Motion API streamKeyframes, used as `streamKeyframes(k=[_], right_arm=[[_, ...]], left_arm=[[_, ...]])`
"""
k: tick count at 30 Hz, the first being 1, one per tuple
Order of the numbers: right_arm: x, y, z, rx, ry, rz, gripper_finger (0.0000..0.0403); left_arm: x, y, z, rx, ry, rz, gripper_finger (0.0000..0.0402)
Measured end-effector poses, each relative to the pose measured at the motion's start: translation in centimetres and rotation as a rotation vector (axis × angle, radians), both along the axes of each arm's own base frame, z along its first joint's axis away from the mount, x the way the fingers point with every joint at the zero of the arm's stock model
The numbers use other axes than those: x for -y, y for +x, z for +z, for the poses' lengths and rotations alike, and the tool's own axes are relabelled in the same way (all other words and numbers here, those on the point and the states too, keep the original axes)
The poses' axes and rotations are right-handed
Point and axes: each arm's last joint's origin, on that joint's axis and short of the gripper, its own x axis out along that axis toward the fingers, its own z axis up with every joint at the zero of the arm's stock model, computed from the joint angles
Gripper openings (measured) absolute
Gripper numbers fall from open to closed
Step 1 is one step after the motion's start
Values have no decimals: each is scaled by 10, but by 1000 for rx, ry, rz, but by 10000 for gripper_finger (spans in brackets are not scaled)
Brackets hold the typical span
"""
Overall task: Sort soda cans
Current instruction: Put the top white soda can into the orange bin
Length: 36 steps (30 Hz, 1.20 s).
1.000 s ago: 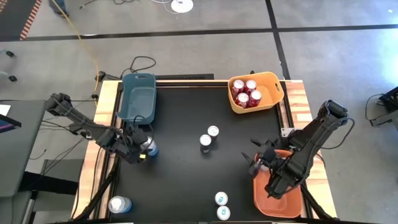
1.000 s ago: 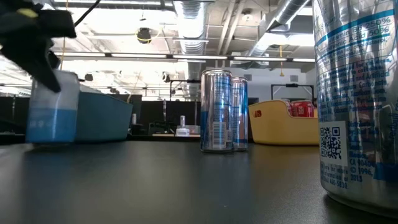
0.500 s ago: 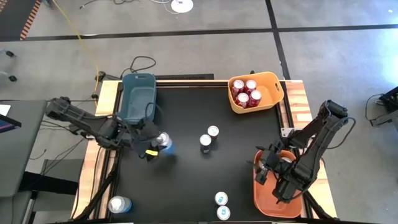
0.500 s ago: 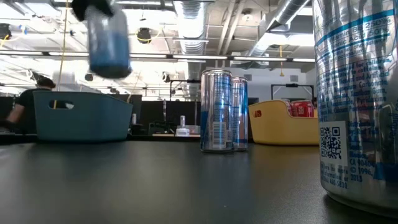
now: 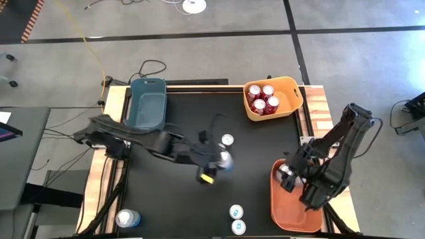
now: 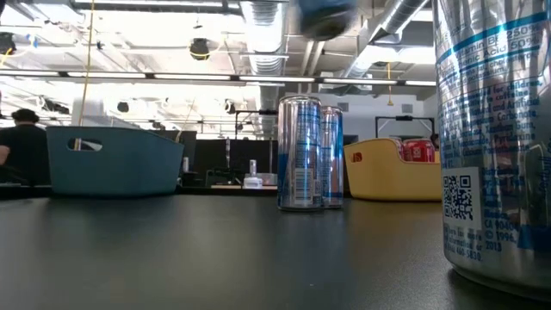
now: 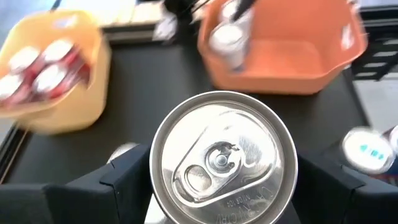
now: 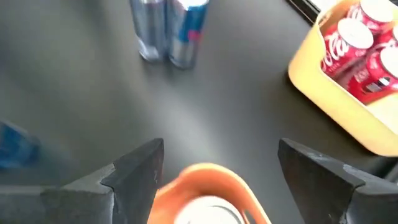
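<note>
- Left gripper (image 5: 216, 164) swung from the left edge of the high view to mid-frame, clenched around a blue can (image 7: 222, 156) carried in the air, beside the two standing cans (image 5: 223, 146).
- Fitting heading for sorting: toward the orange bin, well away from the blue bin (image 5: 147, 104) at upper left, empty as far as visible.
- Right gripper (image 5: 287, 178) moved over the orange bin (image 5: 292, 212) at lower right, fingers spread; a silver can (image 5: 285, 172) apparently just let go into the bin.
- Four red cans (image 5: 263, 98) already in the yellow bin (image 5: 291, 89), upper right.
- Left to sort: two cans (image 5: 236, 220) at mid-table, two at bottom centre, one can (image 5: 127, 217) at lower left.
</note>
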Motion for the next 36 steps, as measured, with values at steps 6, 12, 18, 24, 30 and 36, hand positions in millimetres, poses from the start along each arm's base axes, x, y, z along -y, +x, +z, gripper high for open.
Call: streamKeyframes(k=[6, 12, 18, 24, 30, 36], right_arm=[[25, -14, 33, 208, 71, -11, 333], [56, -33, 54, 345, 130, -21, 333], [76, -46, 64, 429, 164, -27, 333], [78, -47, 64, 420, 147, -11, 333], [72, -43, 60, 406, 121, -9, 333], [69, -41, 58, 401, 107, -8, 333]], left_arm=[[15, 52, -11, 23, -1, -153, 293], [26, 95, -31, 58, 3, -242, 294], [32, 134, -52, 149, 5, -298, 294], [30, 155, -68, 281, 6, -306, 294], [33, 168, -84, 349, 42, -321, 294], [36, 182, -102, 437, -8, -351, 295]])
